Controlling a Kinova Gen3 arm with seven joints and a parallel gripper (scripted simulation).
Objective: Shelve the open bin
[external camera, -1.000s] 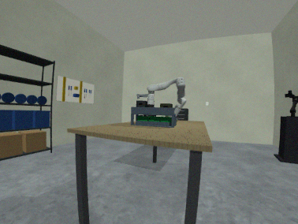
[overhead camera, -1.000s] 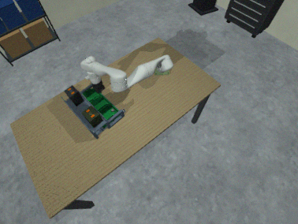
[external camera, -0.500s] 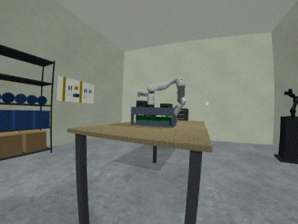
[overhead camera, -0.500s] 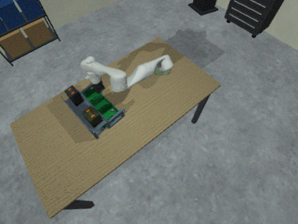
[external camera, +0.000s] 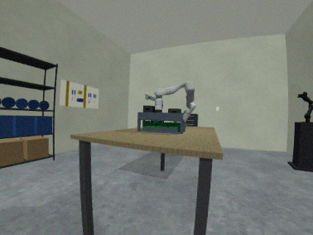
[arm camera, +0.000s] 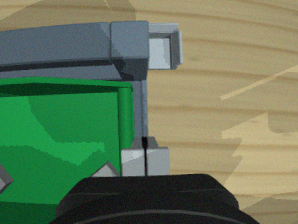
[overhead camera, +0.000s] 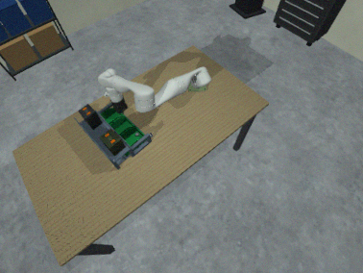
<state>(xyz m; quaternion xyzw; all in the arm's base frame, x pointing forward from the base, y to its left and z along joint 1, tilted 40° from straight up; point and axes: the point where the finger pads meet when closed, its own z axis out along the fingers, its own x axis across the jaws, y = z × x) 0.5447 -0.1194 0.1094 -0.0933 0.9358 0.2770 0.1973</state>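
Note:
The green open bin (overhead camera: 123, 127) lies inside the grey shelf frame (overhead camera: 131, 151) on the table, next to two dark bins with orange parts (overhead camera: 90, 115) (overhead camera: 110, 143). My gripper (overhead camera: 117, 102) is shut and points down at the far end of the green bin, close to its rim. In the wrist view the green bin (arm camera: 63, 143) fills the left side, with the grey shelf rail (arm camera: 93, 43) beyond it. My black gripper body (arm camera: 147, 219) covers the bottom of that view and the fingertips show just above it. In the exterior view the shelf (external camera: 161, 122) is small and the gripper (external camera: 157, 108) is just above it.
The shelf stands on the left half of a wooden table (overhead camera: 144, 144). A storage rack with blue and brown boxes (overhead camera: 26, 34) stands on the floor at the far left. A dark drawer cabinet (overhead camera: 307, 16) stands at the far right.

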